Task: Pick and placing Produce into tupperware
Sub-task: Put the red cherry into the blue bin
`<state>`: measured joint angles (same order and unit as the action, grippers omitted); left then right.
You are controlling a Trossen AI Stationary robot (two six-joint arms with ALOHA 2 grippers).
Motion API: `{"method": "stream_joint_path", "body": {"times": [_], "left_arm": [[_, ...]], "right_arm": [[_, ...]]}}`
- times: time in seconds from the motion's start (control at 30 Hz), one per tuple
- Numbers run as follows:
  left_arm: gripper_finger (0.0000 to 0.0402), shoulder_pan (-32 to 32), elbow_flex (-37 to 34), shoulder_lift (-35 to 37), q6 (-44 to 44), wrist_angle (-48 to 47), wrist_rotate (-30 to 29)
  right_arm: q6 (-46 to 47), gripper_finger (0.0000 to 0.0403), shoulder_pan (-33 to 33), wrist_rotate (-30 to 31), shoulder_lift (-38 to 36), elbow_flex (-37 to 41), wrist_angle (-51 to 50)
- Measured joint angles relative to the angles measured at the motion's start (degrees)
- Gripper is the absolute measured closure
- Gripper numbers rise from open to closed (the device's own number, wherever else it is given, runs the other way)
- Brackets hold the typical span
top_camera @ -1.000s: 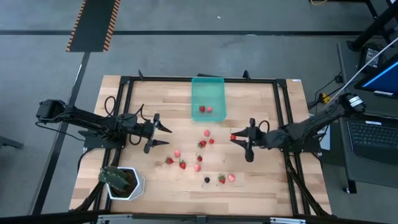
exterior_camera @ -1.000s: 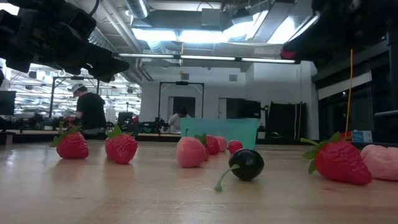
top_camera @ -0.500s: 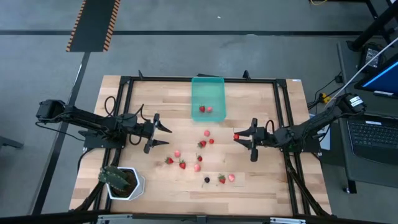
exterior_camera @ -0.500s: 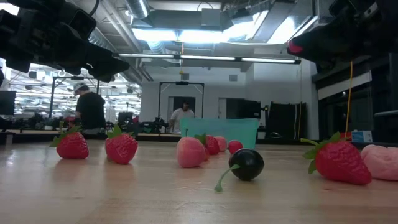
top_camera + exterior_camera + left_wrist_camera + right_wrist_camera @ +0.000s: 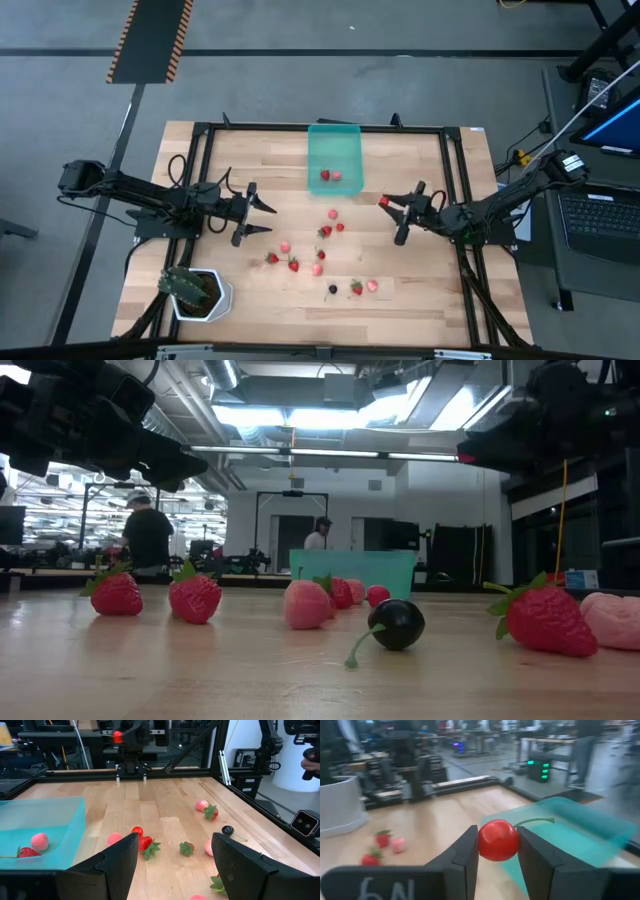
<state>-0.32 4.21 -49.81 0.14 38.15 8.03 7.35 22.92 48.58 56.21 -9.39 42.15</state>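
High view puts the right gripper (image 5: 390, 207) raised over the wooden table (image 5: 250, 150), on the right side and near the tupperware (image 5: 334, 156), its fingers pinching a small round red fruit (image 5: 498, 840) with a thin green stem. Holding the fruit by its sides at the fingertips leaves its underside free, which should let it fall cleanly once the jaws part; the lift also keeps the arm clear of the fruits lying below. The right wrist view shows the teal container just beyond the pinched fruit, so the carry looks well lined up, though the fruit is not yet over the rim. The tupperware sits at the table's far edge, centred, with two fruits (image 5: 330, 176) already inside. The loose produce (image 5: 318, 254) lies scattered in the middle of the table between the arms, with the dark berry (image 5: 333, 289) toward the near edge. The left gripper (image 5: 258, 216) waits on the left side with its fingers spread wide and nothing between them, just beside the scatter, likely parked so as not to cross the other arm's path
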Motion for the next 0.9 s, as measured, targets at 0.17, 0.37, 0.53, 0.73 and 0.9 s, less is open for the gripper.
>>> {"method": "stream_joint_path", "body": {"times": [0.17,0.37,0.53,0.73,0.9], "left_arm": [[0.0156,0.0,0.0,0.0,0.2,0.0,0.0],[0.0156,0.0,0.0,0.0,0.2,0.0,0.0],[0.0156,0.0,0.0,0.0,0.4,0.0,-0.1],[0.0156,0.0,0.0,0.0,0.4,0.0,-0.1],[0.0156,0.0,0.0,0.0,0.4,0.0,-0.1]], "right_arm": [[-1.2,0.0287,-1.0,6.9,0.7,0.0,0.0],[-1.5,0.0287,-6.4,0.5,2.8,-1.7,-0.5],[1.2,0.0287,-13.7,-8.1,5.8,-4.6,-5.8],[3.1,0.0287,-21.5,-18.6,9.0,-7.7,-8.1],[4.4,0.0287,-27.2,-27.0,11.4,-13.6,-17.6]]}}
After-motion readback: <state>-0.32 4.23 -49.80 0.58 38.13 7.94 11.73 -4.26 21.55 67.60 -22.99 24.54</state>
